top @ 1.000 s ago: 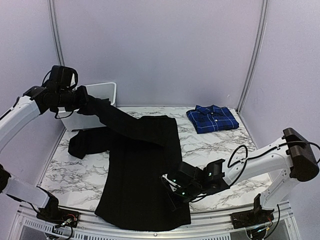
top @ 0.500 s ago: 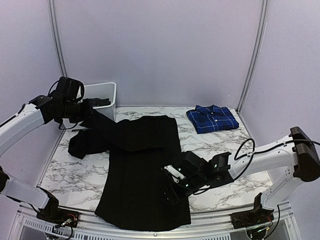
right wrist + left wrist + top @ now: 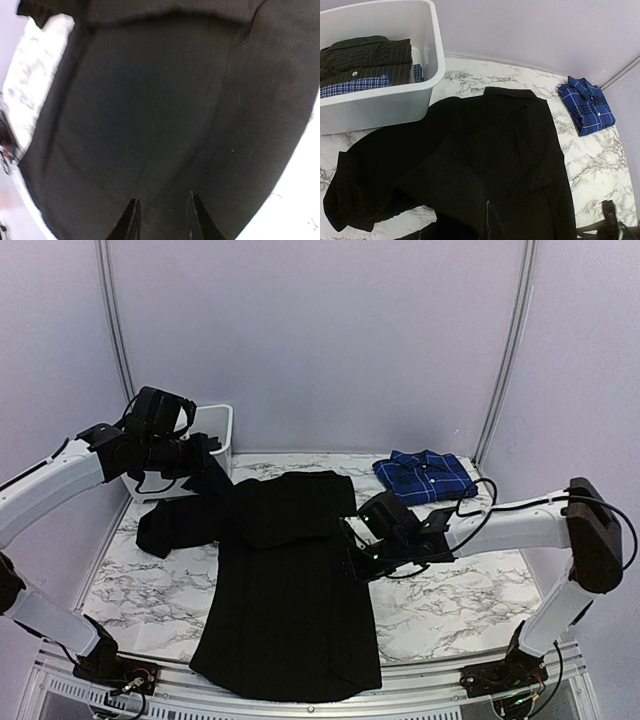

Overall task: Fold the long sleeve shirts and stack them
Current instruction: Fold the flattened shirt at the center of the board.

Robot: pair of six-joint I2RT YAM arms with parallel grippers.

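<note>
Black shirt (image 3: 285, 580) lies spread on a marble table (image 3: 440, 590), mid-fold. Left jaws, together, pinch its sleeve over the body. Right jaws, slightly apart, hover empty just above its right edge. Next, probably, the sleeve needs laying flat. Folded plaid shirt (image 3: 425, 477) lies beyond the right jaws and a white bin (image 3: 215, 420) sits behind the left; neither obstructs.

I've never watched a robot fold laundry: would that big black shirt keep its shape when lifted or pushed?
Probably floppy: the black shirt droops by one sleeve from the shut left gripper down to the table. Pushed, it would likely bunch up rather than slide whole; its other sleeve lies rumpled. It looks thin, so probably light.
</note>
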